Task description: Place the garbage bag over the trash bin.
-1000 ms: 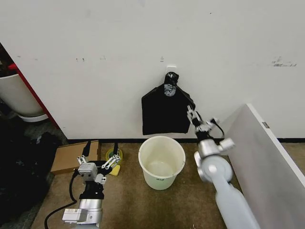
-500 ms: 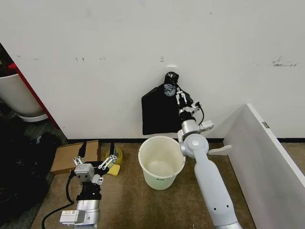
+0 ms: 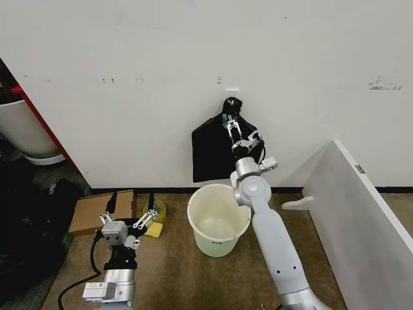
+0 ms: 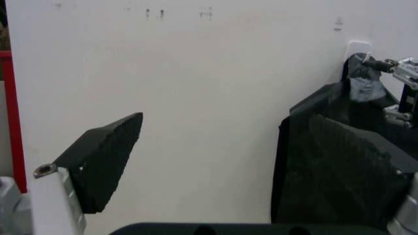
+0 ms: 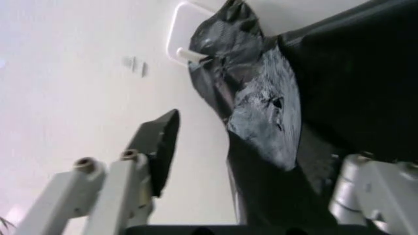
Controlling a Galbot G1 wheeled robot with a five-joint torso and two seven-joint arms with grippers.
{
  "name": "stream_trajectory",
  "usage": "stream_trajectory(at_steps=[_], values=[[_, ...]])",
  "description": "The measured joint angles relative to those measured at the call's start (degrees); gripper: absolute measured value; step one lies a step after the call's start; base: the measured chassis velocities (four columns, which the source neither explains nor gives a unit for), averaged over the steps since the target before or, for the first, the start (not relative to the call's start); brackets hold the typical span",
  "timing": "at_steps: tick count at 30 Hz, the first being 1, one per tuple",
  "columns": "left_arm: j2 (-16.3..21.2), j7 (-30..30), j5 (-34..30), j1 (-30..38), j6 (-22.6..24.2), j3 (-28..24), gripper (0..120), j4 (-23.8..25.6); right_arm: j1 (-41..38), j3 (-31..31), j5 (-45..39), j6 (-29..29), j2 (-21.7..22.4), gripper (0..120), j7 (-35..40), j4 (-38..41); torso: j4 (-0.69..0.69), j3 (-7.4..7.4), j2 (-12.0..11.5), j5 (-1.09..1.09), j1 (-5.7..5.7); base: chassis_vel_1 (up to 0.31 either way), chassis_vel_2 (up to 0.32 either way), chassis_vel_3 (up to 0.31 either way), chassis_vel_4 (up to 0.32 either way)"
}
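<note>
The cream-white trash bin point(image 3: 219, 247) stands upright on the brown floor by the wall, with nothing inside. Above the bin the flat black garbage bag point(image 3: 216, 155) hangs from a white wall hook by its knotted top point(image 5: 261, 98). My right gripper point(image 3: 231, 124) reaches up to that knot and is closing, one finger point(image 5: 156, 147) on each side of the black plastic point(image 5: 261, 142). My left gripper point(image 3: 132, 201) is held low, left of the bin, pointing at the wall and open with nothing between its fingers point(image 4: 104, 156).
A flat cardboard box point(image 3: 97, 210) and a yellow roll point(image 3: 157, 210) lie by the wall left of the bin. A slanted white panel point(image 3: 361, 219) fills the right. A white tub with a red edge point(image 3: 26, 129) and dark clutter point(image 3: 26, 226) sit far left.
My right arm has swung left and upward, from beside the bag's lower right corner to its knotted top. The left gripper shifted slightly left and stays open.
</note>
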State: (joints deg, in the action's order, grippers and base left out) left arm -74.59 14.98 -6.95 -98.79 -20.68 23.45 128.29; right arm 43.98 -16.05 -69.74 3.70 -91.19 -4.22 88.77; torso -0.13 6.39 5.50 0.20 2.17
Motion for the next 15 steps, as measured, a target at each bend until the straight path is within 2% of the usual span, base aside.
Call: stream_trajectory(at_steps=[7, 8, 14, 15], values=[[-0.27, 0.14, 0.06, -0.08, -0.20, -0.09, 100, -0.01, -0.44, -0.33, 1.74, 0.85, 0.57, 26, -1.03, -1.44, 0.00, 0.00, 0.01, 0.01, 0.00, 0.000, 0.000, 0.000, 0.000], [-0.27, 0.14, 0.06, -0.08, -0.20, -0.09, 100, -0.01, -0.44, -0.33, 1.74, 0.85, 0.57, 26, -1.03, -1.44, 0.00, 0.00, 0.01, 0.01, 0.00, 0.000, 0.000, 0.000, 0.000], [-1.04, 0.16, 1.02, 0.03, -0.50, -0.56, 100, -0.59, 0.44, -0.35, 1.99, 1.26, 1.54, 1, -2.13, -0.95, 0.00, 0.00, 0.01, 0.01, 0.00, 0.000, 0.000, 0.000, 0.000], [-1.17, 0.18, 1.18, 0.07, -0.55, -0.64, 100, -0.66, 0.75, -0.30, 2.06, 1.35, 1.76, 0, -2.54, -0.73, 0.00, 0.00, 0.01, 0.01, 0.00, 0.000, 0.000, 0.000, 0.000]])
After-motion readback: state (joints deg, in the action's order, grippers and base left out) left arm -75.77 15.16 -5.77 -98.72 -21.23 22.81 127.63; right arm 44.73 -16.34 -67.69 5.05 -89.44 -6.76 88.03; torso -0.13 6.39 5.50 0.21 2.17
